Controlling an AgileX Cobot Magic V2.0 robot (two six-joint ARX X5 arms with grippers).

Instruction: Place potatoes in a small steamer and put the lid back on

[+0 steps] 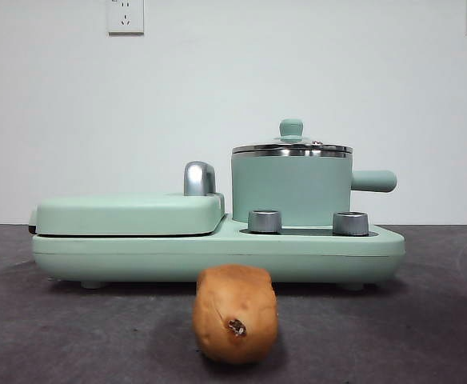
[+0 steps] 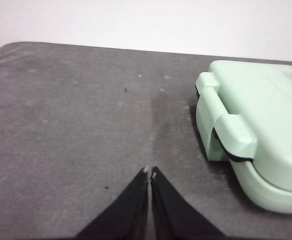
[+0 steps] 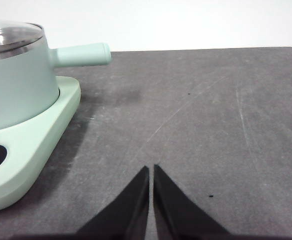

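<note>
Landmark for all positions: the mint-green cooker base (image 1: 217, 248) on the dark table (image 1: 57, 336).

Left gripper (image 2: 149, 172): jaws together, holding nothing, hanging over bare table off the griddle end of the base, just beside the flat griddle cover (image 2: 261, 125). No fault noted.

Potato (image 1: 235, 314): lies on the table in front of the base, about mid-length, dark eye spot facing the front camera. It is untouched. Risk: its rounded body may roll or squirt sideways under a two-jaw pinch taken off-centre.

Small steamer (image 1: 291, 190): stands on the base at the end away from the griddle, handle pointing outward. The lid (image 1: 292, 146) sits on its rim, so it must come off first. Risk: the knob (image 1: 291, 127) is small, and a poor grip could drop the lid or tug the pot.

Right gripper (image 3: 151, 172): jaws together, empty, over the table off the steamer end of the base. Risk: the protruding handle (image 3: 81, 54) lies on its likely approach.
</note>
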